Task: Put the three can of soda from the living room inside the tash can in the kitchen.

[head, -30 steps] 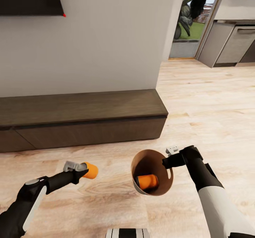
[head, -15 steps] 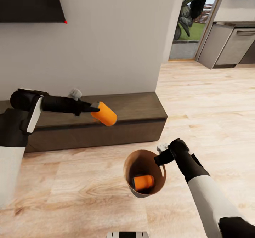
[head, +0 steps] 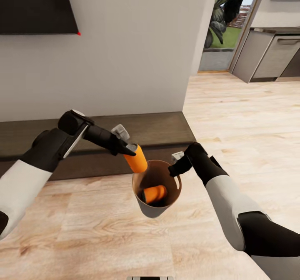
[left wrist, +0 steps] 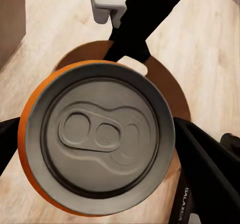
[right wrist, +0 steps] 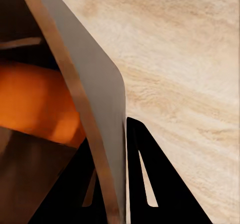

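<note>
My right gripper is shut on the rim of the trash can and holds the brown-lined bin tilted above the wood floor. One orange soda can lies on its side in the bin. My left gripper is shut on a second orange can, which hangs over the bin's far left rim with its lower end dipping into the opening. In the left wrist view that can's silver top faces the camera with the bin's brown inside behind it. The right wrist view has the bin wall pinched between the fingers.
The long low dark-wood bench runs along the white wall just behind both arms. A black wall screen hangs at upper left. Light wood floor stretches right toward grey kitchen cabinets and a doorway with a plant.
My left arm swung up from low left and carried its orange can over to the bin's rim. The right gripper lifted the bin and brought it leftward to meet it.
</note>
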